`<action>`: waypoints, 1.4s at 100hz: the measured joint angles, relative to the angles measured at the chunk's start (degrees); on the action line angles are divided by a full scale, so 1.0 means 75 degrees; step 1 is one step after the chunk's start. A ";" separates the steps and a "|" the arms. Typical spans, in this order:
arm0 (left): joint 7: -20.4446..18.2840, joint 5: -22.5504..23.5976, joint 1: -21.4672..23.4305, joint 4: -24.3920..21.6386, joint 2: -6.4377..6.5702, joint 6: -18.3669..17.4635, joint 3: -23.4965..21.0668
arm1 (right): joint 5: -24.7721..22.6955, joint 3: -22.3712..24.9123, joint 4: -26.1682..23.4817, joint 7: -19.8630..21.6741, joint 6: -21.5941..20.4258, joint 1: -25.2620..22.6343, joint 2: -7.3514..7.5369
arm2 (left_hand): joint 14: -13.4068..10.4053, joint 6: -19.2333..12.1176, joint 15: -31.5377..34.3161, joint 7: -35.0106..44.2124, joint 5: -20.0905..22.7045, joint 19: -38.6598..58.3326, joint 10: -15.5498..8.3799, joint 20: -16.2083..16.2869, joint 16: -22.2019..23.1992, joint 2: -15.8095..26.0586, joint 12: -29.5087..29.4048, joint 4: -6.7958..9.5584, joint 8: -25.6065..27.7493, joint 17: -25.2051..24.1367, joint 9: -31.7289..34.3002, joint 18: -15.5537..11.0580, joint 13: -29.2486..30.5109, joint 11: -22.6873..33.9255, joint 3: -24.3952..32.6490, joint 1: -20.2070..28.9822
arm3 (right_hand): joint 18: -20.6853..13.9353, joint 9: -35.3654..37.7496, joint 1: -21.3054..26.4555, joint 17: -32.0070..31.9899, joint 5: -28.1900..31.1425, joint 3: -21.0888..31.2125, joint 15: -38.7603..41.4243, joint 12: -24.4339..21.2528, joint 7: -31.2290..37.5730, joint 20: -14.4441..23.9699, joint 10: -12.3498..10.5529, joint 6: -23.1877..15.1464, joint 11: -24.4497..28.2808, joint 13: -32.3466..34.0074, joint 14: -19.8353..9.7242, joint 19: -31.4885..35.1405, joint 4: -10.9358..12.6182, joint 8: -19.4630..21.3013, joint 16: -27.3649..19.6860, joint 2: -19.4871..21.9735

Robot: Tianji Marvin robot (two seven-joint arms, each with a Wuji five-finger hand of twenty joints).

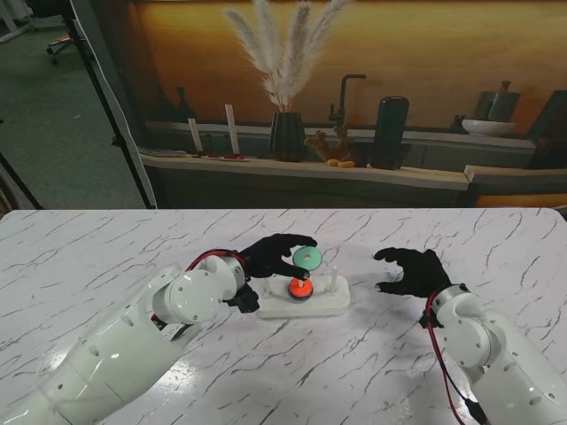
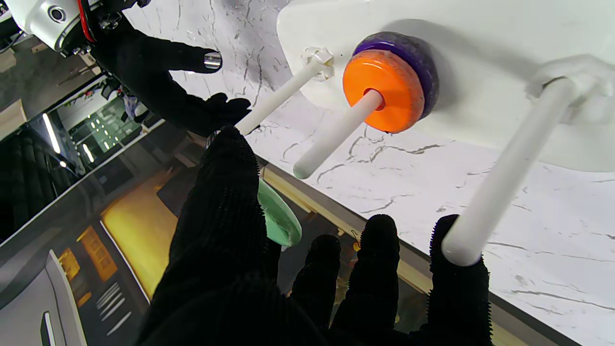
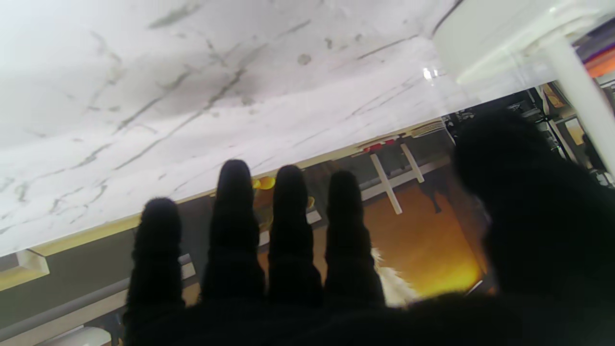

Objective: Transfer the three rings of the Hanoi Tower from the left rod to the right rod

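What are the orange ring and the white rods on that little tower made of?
The orange ring looks like matte plastic: even colour, faintly grainy face, though painted wood is possible. The white rods and base look like smooth, slightly glossy plastic, with moulded collars at each rod's foot.

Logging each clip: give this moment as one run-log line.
left hand: holds green ring over tower base | middle rod: orange ring on purple ring | right hand: open, beside base
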 measured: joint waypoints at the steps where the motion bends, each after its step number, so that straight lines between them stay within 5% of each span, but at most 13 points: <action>1: -0.0001 -0.0004 -0.0015 0.0007 -0.0003 0.0000 0.0016 | 0.0000 0.0001 0.0004 0.0000 0.0002 0.0000 0.0001 | 0.0000 0.0000 0.0000 0.0000 0.0000 0.0000 0.0000 0.0000 0.0000 0.0000 0.0000 0.0000 0.0000 0.0000 0.0000 0.0000 0.0000 0.0000 0.0000 0.0000 | 0.0000 0.0000 0.0000 0.0000 0.0000 0.0000 0.0000 0.0000 0.0000 0.0000 0.0000 0.0000 0.0000 0.0000 0.0000 0.0000 0.0000 0.0000 0.0000 0.0000; 140: 0.0164 -0.0827 -0.0973 0.0934 -0.0467 -0.0158 0.1203 | -0.0141 0.0442 -0.0012 0.0026 0.0095 -0.0317 0.0027 | 0.0000 0.0000 0.0000 0.0000 0.0000 0.0000 0.0001 -0.0009 0.0003 0.0000 0.0000 0.0000 0.0009 0.0000 0.0000 0.0001 0.0000 -0.0008 0.0000 0.0005 | 0.0000 0.0000 0.0000 0.0000 0.0001 0.0052 0.0003 0.0000 0.0010 0.0000 0.0000 0.0000 0.0070 0.0000 0.0000 0.0000 0.0000 0.0000 0.0000 0.0000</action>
